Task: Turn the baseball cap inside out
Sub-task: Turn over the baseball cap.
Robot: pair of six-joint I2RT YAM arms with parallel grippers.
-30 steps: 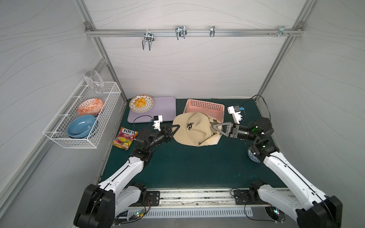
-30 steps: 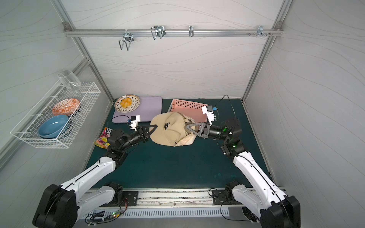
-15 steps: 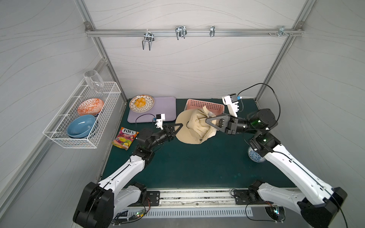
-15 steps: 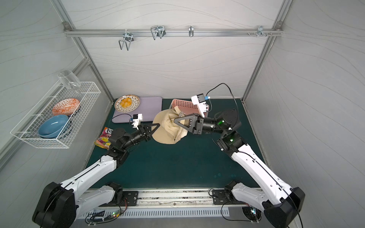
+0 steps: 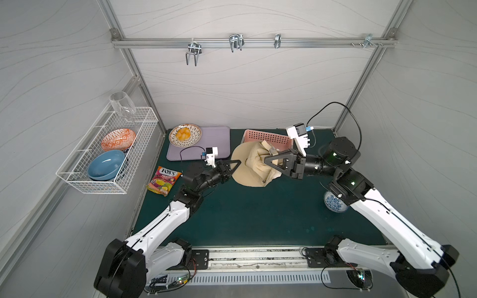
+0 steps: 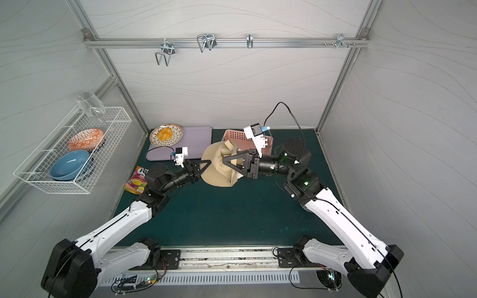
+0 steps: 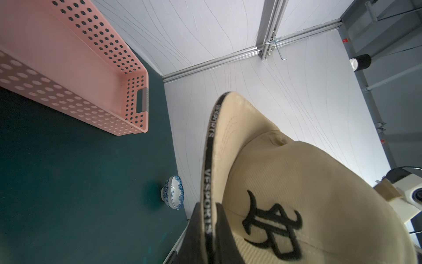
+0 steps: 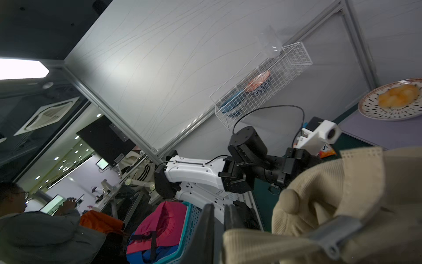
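The baseball cap (image 5: 251, 171) is mid-frame in both top views, caught between the two arms and just below the pink basket (image 5: 268, 135) at the back of the green bench (image 5: 258, 219). The left fingers (image 7: 194, 237) are clenched on its black-edged brim. The right fingers (image 8: 203, 233) push into the crumpled crown, a slit apart. Whether they pinch cloth I cannot tell.

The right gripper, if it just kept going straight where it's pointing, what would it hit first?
The baseball cap: the right gripper has its tip against the bunched crown. Straight beyond the fabric, it would probably meet the left gripper, clamped on the brim, though depth is hard to judge.
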